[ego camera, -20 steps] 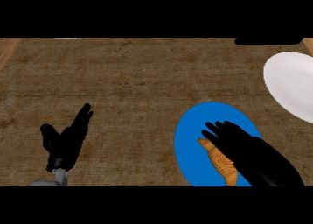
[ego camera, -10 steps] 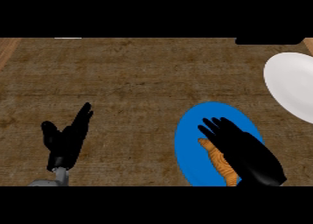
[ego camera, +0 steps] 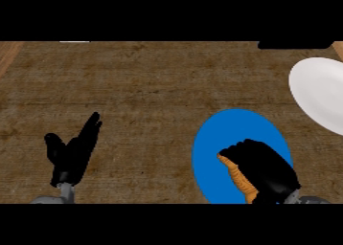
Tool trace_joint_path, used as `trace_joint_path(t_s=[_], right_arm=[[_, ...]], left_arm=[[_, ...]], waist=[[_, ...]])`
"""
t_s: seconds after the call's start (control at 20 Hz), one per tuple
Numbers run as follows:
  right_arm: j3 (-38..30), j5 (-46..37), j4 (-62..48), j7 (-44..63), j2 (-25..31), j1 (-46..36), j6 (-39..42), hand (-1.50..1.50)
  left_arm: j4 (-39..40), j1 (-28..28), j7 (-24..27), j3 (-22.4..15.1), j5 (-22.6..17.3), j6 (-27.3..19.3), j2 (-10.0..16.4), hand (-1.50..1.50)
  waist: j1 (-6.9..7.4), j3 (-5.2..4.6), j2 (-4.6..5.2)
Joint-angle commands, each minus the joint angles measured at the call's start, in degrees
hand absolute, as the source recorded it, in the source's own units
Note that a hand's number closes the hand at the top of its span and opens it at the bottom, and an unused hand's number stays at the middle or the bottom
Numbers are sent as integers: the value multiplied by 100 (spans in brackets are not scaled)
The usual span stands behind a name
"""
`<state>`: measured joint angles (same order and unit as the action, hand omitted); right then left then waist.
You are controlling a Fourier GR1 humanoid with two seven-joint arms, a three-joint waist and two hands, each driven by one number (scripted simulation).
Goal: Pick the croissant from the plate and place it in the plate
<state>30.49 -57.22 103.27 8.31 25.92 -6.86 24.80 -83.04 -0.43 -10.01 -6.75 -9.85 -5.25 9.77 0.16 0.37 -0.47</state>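
Grasp stage only: R hand (ego camera: 263,165) fingers (ego camera: 236,150) curl round croissant (ego camera: 239,178), which sits low on blue plate (ego camera: 224,129), not yet lifted, so carry + set-down on white plate (ego camera: 323,91) are left; L hand (ego camera: 72,153) rests open on worktop (ego camera: 146,86).

Head view, looking steeply down on the brown wooden counter (ego camera: 146,86). The right hand (ego camera: 263,167) lay over the lower part of the blue plate (ego camera: 234,127), its fingers curled round the croissant (ego camera: 239,179), of which only an orange strip showed along the hand's left side. The croissant was over the blue plate; contact could not be judged. The white plate (ego camera: 323,93) stood apart at the upper right, cut by the edge. The left hand (ego camera: 72,153) rested at lower left, fingers straight.
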Motion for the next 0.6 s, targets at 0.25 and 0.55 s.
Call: trace_joint_path(t_s=[0.25,0.55], right_arm=[[121,-808,-663,-439,-268,-154,-591,150],[-410,-398,-6,-944,-86,869,-1620,150]], left_arm=[[-142,288,-375,-183,160,-40,-214,0],[6,457,9,126,48,184,-41,0]], waist=[[11,-36,47],[-58,-35,37]])
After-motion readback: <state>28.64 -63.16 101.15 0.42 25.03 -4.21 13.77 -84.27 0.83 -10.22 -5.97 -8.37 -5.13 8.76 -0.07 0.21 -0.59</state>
